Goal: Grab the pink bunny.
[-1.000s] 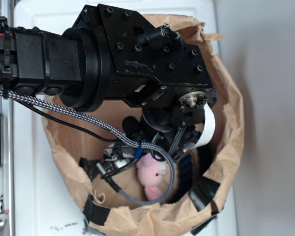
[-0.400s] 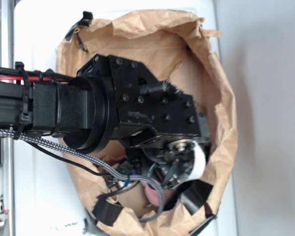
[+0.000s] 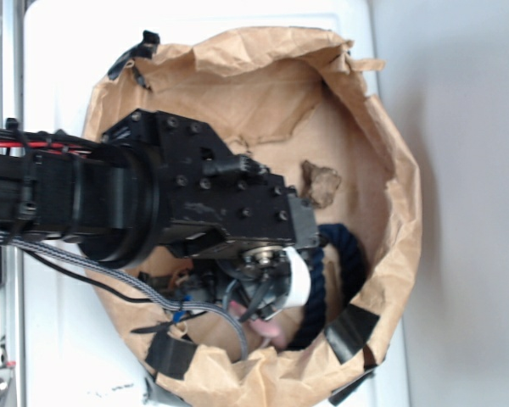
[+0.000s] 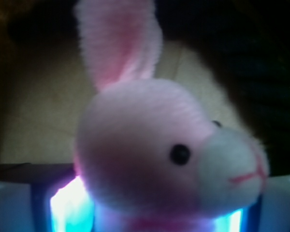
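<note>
The pink bunny fills the wrist view, very close: one upright ear, a dark eye, a white muzzle pointing right. Its neck and body sit between my gripper's two glowing fingers, one low on the left and one low on the right. The fingers stand wide apart, open around the bunny. In the exterior view my black arm reaches down into the paper bag and covers the gripper. Only a small pink patch of the bunny shows below the wrist.
The brown paper bag has crumpled walls rising all around, patched with black tape. Inside it, a dark navy rope loop lies just right of the wrist, and a brown rock-like lump beyond it. The bag stands on a white surface.
The arm has swung from the bag's far side toward the near side and sunk deeper into it. The bunny, plainly seen a second ago, is now almost covered by the wrist.
</note>
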Tool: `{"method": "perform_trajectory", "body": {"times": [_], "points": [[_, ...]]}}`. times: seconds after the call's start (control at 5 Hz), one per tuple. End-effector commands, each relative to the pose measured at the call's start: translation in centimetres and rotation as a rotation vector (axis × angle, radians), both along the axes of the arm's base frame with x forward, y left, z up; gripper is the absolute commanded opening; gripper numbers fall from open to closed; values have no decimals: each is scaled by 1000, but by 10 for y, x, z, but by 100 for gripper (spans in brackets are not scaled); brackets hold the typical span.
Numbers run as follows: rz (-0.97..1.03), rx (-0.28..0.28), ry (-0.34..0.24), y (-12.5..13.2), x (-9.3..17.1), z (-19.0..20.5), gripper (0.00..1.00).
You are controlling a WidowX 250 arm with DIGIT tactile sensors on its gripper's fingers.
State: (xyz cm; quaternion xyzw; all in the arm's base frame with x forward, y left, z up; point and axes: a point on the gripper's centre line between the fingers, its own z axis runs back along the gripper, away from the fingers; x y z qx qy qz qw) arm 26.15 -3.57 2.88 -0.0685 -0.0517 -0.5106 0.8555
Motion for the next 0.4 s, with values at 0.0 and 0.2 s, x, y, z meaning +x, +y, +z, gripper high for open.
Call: {"method": "perform_trajectory", "body": {"times": [0.0,0.2], "points": [[96,-91,-72,12,-4,63,0],[322,-95,-50,34,-2,96,0]]}}
